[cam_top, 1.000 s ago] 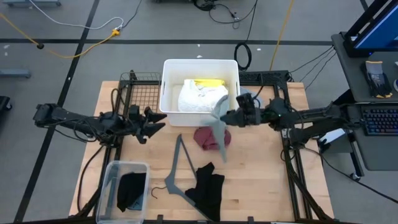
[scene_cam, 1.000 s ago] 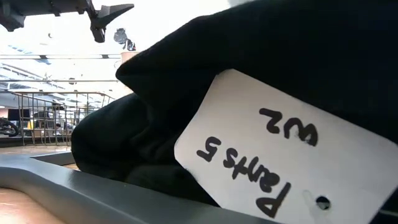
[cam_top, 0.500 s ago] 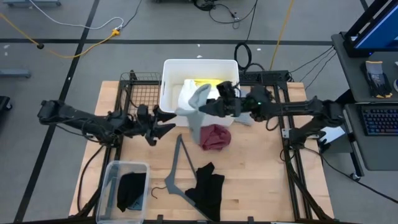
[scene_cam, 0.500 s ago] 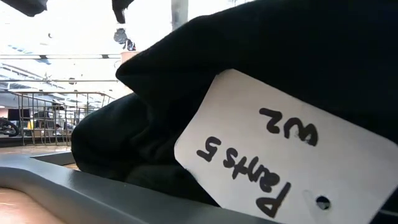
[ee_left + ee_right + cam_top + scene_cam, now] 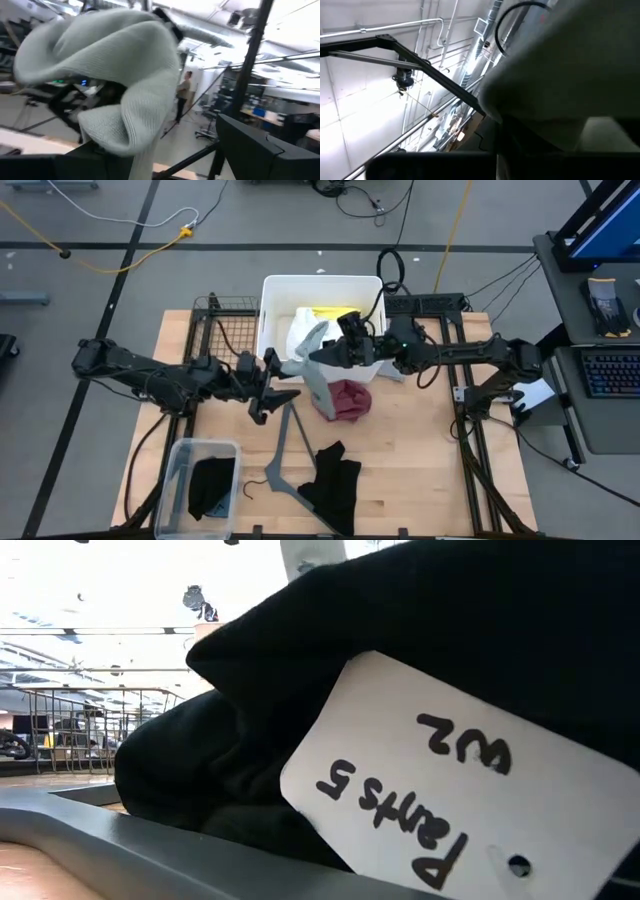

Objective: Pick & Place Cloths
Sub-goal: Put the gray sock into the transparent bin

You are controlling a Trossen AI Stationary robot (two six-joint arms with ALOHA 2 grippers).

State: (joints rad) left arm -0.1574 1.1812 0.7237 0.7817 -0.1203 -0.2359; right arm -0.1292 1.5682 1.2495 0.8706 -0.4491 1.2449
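Hanger (image 5: 290,448) beside maroon cloth (image 5: 345,399)

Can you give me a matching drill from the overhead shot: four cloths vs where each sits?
Things:
1. pale grey cloth
2. maroon cloth
3. white cloth
4. folded black cloth

Places:
A. in the clear bin
B. on the table, below the white tub
C. hanging from the right pincer
D. inside the white tub

Pairs: 1-C, 2-B, 3-D, 4-A
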